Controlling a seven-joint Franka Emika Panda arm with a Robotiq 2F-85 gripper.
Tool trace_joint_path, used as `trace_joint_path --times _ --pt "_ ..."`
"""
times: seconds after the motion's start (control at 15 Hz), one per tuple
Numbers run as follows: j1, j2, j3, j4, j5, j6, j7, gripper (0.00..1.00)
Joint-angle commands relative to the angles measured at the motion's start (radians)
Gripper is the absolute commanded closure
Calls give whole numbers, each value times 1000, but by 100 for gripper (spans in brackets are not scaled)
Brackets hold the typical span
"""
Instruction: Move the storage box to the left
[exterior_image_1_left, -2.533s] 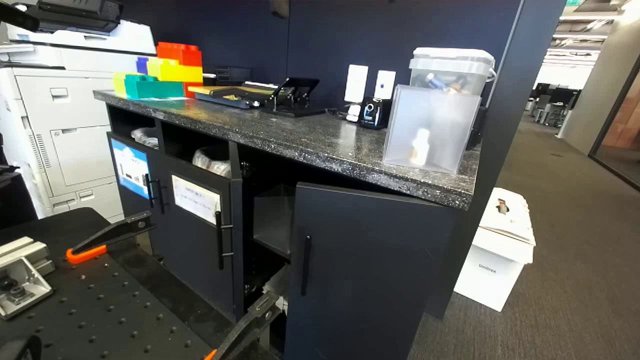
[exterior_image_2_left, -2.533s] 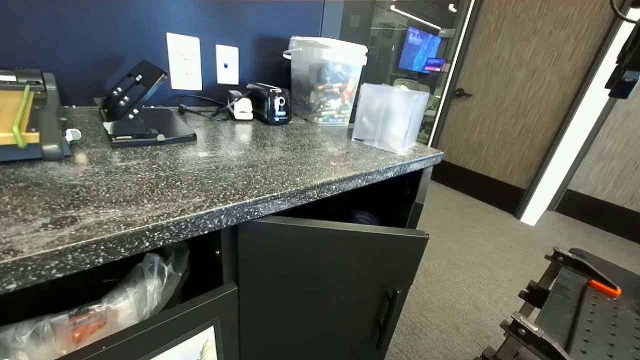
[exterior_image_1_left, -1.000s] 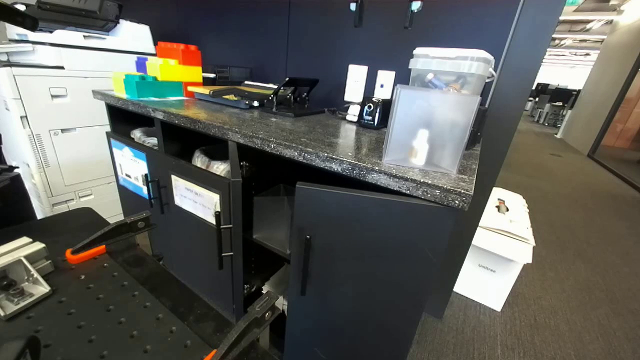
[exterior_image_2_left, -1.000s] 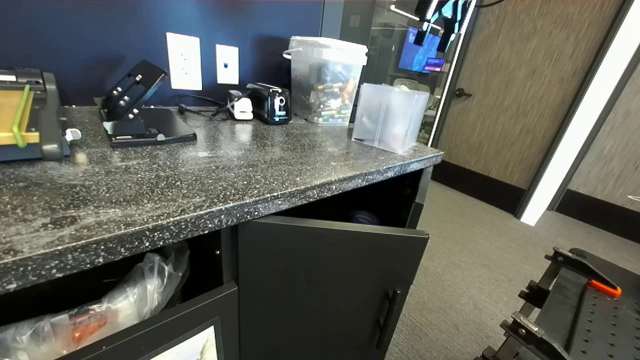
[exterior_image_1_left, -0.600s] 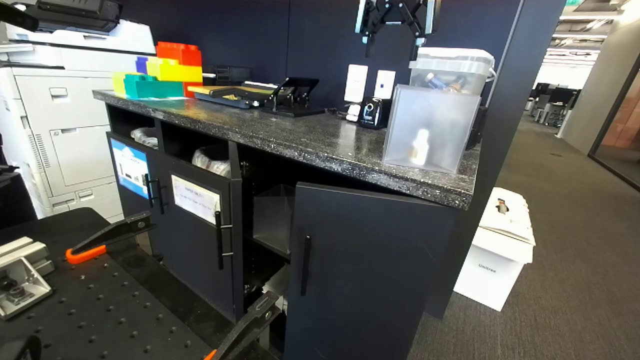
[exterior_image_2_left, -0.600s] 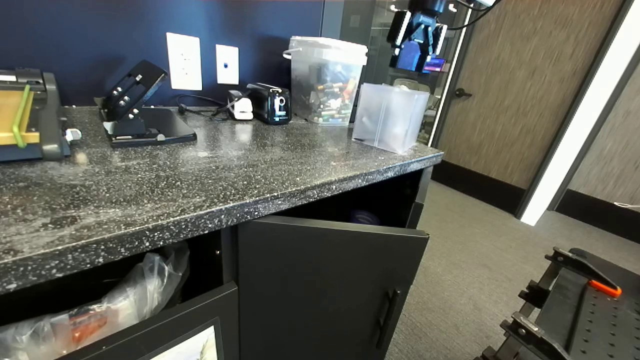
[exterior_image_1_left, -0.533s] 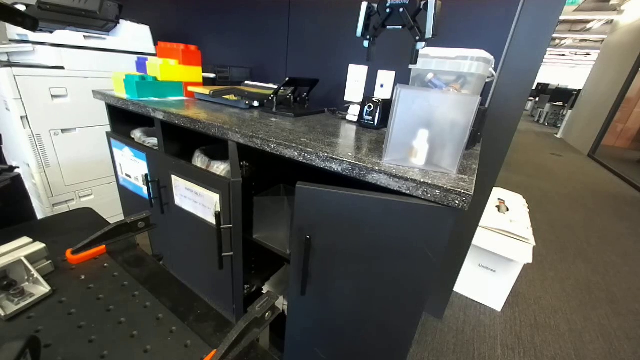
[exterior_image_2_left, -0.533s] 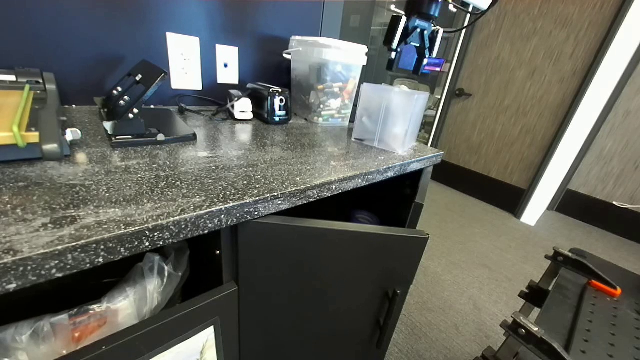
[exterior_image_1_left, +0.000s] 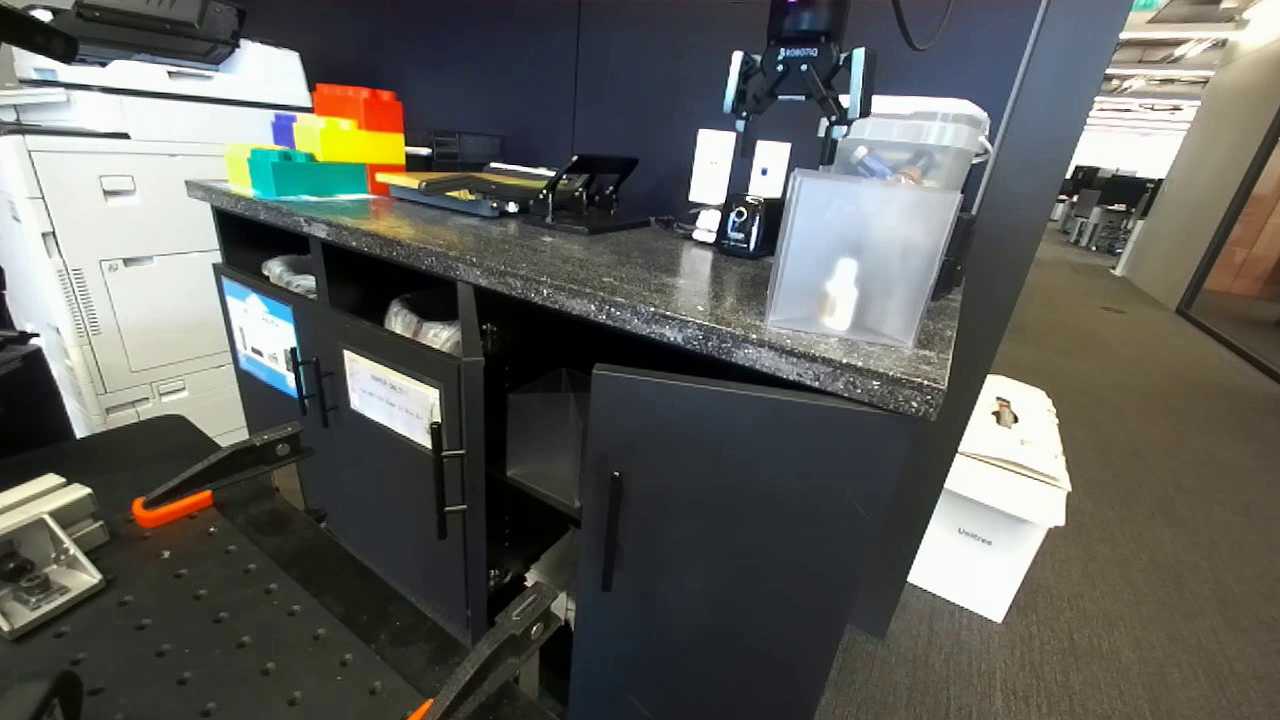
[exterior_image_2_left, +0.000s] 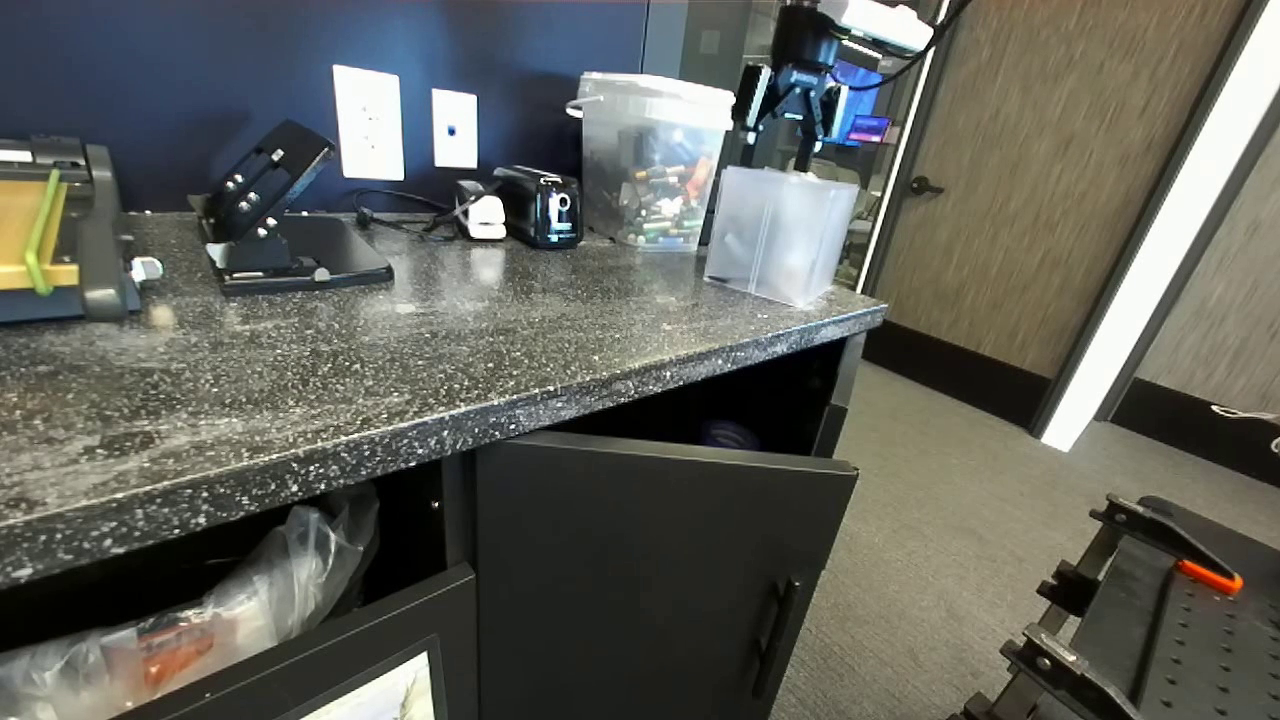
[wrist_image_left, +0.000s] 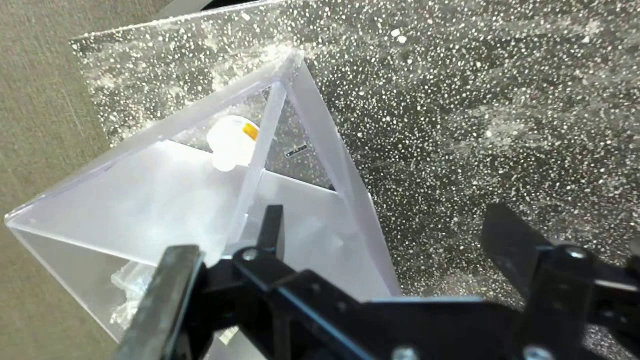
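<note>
— Where is the storage box (exterior_image_1_left: 885, 262) standing?

— In an exterior view, it's standing upright at the right end of the speckled countertop (exterior_image_1_left: 600, 262), the lidded bucket (exterior_image_1_left: 925, 140) rising behind it. The gripper (exterior_image_1_left: 785, 150) is hanging higher, its jaws standing wide apart, holding nothing. A printer (exterior_image_1_left: 150, 230) is filling the far left; a white carton (exterior_image_1_left: 985, 515) is sitting on the carpet (exterior_image_1_left: 1150, 480) at right.

— And in an exterior view I'm seeing the gripper hovering just above the storage box; I'm not sure whether its fingertips (exterior_image_2_left: 805, 150) are touching the rim. A wood-grained door (exterior_image_2_left: 1010, 200) is standing far right.

— In the wrist view, one finger (wrist_image_left: 272, 227) is hanging over the storage box, the opposite one over the countertop, carpet showing past its end.
</note>
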Motion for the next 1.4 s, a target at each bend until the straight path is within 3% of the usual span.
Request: trace_joint_path --times 0.0,0.33,0.47,1.07,1.13,1.33 --pt "-7 134 11 232 -17 -98 30 0" --pt "9 203 -11 317 -14 -132 32 0" --pt "12 216 -14 324 -14 -124 32 28" --pt "22 244 -47 334 -34 -103 49 94" --pt "19 243 -50 335 -36 -101 53 100" --pt "14 223 -42 332 -25 -127 33 99"
